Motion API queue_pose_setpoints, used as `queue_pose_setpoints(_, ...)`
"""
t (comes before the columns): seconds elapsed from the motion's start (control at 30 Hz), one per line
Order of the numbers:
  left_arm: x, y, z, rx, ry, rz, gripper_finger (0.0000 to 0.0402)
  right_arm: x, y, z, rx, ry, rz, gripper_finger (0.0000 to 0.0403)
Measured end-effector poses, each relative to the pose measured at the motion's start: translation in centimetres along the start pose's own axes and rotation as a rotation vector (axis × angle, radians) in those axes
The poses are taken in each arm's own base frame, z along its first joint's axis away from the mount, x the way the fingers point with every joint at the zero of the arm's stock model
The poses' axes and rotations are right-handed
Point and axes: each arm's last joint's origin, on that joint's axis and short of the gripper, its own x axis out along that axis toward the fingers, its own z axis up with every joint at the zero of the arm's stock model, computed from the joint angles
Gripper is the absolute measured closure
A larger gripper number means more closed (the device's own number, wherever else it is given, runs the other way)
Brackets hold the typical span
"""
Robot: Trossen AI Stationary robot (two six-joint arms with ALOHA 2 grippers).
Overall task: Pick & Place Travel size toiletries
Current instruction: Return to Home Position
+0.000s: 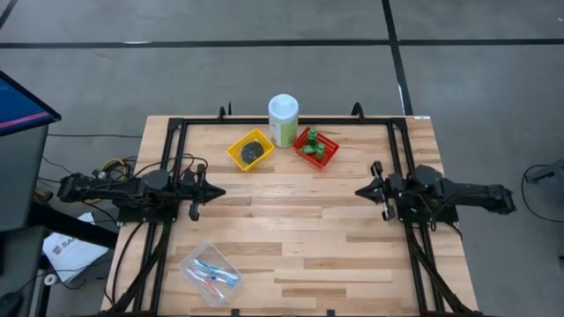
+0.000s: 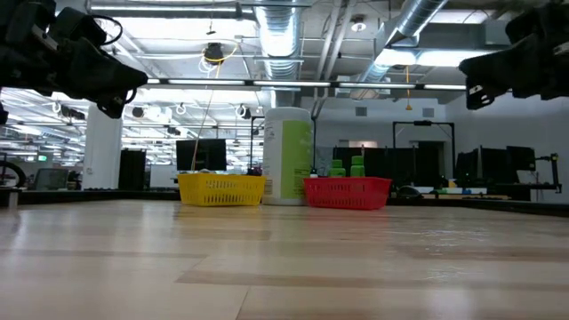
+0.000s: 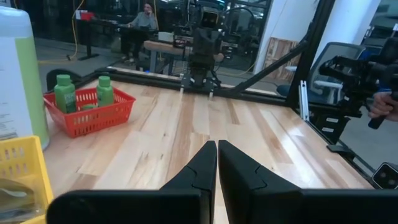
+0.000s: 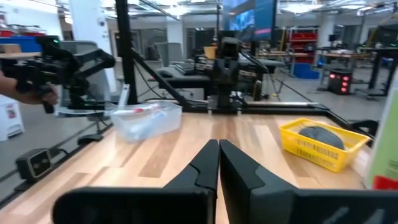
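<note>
Two green bottles point(image 3: 64, 93) stand upright in a red basket point(image 1: 316, 146) at the table's far side. Left of it a yellow basket point(image 1: 250, 151) holds a dark round object point(image 4: 317, 134). Thin blue and pink sticks lie in a clear plastic tub point(image 1: 210, 273) near the front left edge. My left gripper point(image 1: 218, 191) hangs level at the table's left side, shut and empty. My right gripper point(image 1: 359, 190) faces it from the right side, also shut and empty. Both hang above the wood and far from all the items.
A tall pale-green canister point(image 1: 283, 120) with a white cap stands between the two baskets at the far edge. A black frame point(image 1: 398, 167) runs around the table. A person's hand point(image 3: 382, 106) holds a device beyond the table's edge. Bare wood lies between the grippers.
</note>
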Motion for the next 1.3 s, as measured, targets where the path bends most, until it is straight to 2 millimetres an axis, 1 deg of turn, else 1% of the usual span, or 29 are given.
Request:
queue_pose_setpoints(0.23,0.00,0.00,0.00,-0.004,0.000,-0.001,0.0390,-0.04,-0.37,-0.01,0.000,0.002,-0.038,0.0396)
queue_pose_setpoints(1.3,0.00,-0.01,0.03,-0.008,-0.003,-0.004,0.0390,-0.04,-0.37,-0.02,0.003,0.002,-0.038,0.0396)
